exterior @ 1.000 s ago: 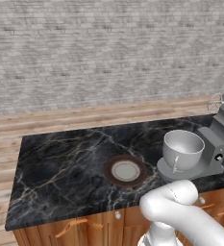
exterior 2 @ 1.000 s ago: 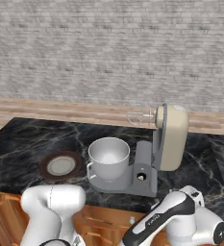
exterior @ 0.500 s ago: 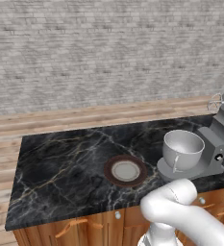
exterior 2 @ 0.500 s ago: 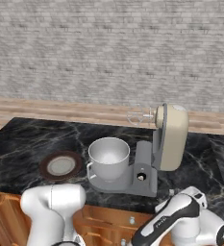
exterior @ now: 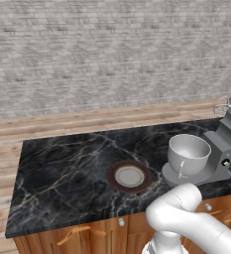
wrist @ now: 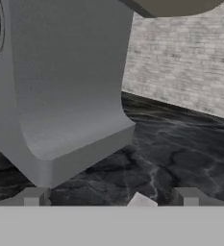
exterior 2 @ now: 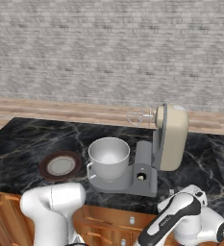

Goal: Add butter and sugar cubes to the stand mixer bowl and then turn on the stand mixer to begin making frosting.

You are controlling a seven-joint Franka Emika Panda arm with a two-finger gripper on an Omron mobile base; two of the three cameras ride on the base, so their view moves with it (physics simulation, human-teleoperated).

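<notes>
Beside stand mixer (wrist: 60,96), open end effector (wrist: 111,198)

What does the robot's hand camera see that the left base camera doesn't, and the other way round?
Hand view: the open gripper. Left base view: the brown-rimmed plate, the stand mixer bowl and the whisk. Both: the stand mixer, a small pale block, the black marble counter and the brick wall.
</notes>
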